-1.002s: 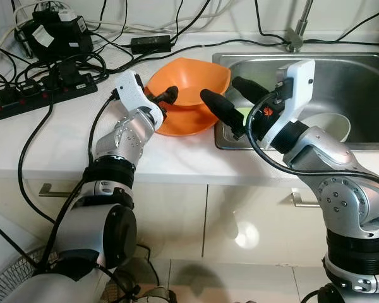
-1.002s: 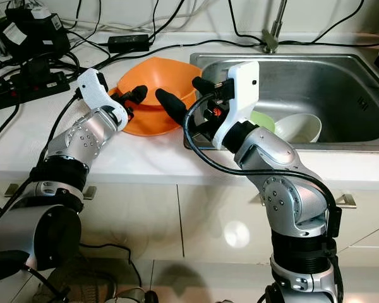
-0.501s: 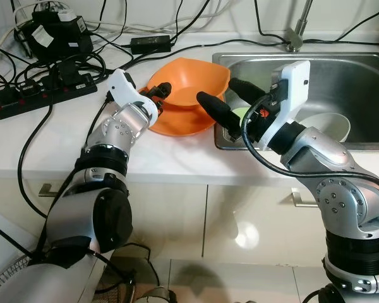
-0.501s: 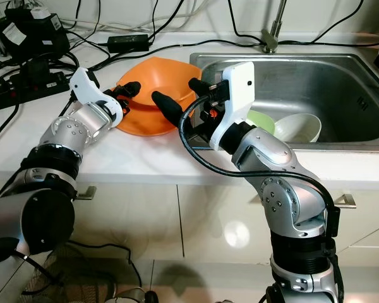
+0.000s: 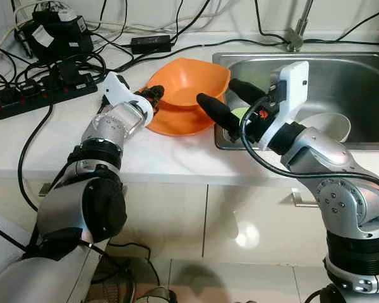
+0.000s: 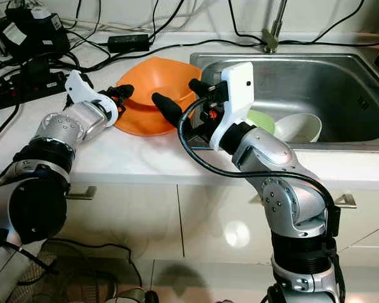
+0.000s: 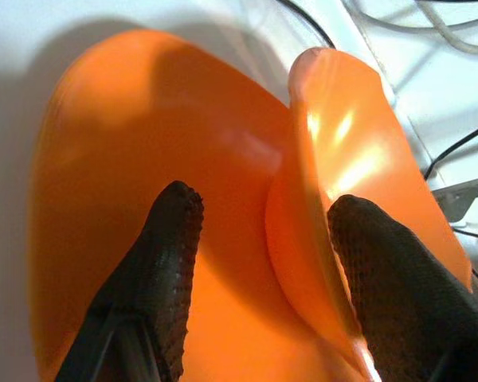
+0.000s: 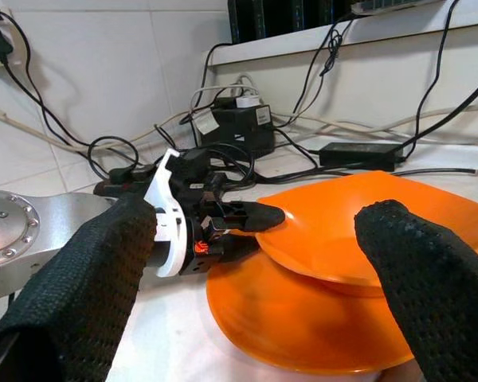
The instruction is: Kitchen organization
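Left gripper (image 5: 153, 96) closer, glossy orange bowl (image 5: 188, 81)

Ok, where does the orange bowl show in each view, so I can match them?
Left eye: orange bowl top centre, tilted on the orange plate.
Right eye: top centre-left, beside the sink.
Left wrist: its rim stands between the left end effector fingers.
Right wrist: right of centre.
Shared landmark: the plate under it.

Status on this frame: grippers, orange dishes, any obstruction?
Left gripper open, fingers astride orange bowl rim. Right gripper open, beside the bowl. Bowl sits on orange plate by sink. Cables behind, nothing blocking.
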Robot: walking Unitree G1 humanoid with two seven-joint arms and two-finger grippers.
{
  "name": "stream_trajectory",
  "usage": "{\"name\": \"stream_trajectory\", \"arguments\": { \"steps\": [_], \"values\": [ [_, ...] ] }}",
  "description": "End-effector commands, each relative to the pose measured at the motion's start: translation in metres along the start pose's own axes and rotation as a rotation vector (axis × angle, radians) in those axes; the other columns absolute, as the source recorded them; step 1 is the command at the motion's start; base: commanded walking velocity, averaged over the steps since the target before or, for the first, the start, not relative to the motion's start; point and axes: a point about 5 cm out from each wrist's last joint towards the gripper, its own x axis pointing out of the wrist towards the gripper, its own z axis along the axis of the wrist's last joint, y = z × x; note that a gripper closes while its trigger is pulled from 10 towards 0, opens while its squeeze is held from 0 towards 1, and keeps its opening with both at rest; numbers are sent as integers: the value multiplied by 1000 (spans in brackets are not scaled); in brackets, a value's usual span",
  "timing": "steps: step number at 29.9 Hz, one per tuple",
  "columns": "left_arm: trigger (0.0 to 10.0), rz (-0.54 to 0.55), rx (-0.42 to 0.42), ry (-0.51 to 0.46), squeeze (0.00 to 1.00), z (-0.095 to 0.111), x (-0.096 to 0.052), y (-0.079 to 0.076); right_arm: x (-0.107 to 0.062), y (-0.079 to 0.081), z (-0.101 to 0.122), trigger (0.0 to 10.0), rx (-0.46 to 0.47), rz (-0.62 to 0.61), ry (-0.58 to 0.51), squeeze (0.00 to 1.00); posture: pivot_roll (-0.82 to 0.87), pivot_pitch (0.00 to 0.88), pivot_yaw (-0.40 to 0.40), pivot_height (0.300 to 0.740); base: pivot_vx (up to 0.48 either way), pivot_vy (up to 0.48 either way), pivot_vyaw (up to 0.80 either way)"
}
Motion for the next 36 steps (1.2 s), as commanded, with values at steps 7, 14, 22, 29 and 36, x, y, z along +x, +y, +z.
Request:
{"name": "stream_trajectory", "arguments": {
  "steps": [7,14,22,29,36],
  "values": [
    [2549,-16,-21,-4,0,8,0,-7,-2,5,-2,10000,-11,4,1,0,-15,45,98,740,0,0,0],
    [6549,-21,-5,5,0,6,0,-8,-2,5,-3,10000,-12,1,1,0,-17,45,100,740,0,0,0],
    [10000,-40,50,43,0,-1,1,-14,-2,5,-4,10000,-11,-3,5,0,-19,47,104,740,0,0,0],
    [10000,-52,76,48,0,-1,1,-19,-3,5,-5,10000,-12,-3,13,0,-20,48,106,740,0,0,0],
    [0,-42,28,14,0,2,2,-18,-3,5,-6,10000,-15,-7,17,0,-22,48,106,740,0,0,0]
  ]
}}
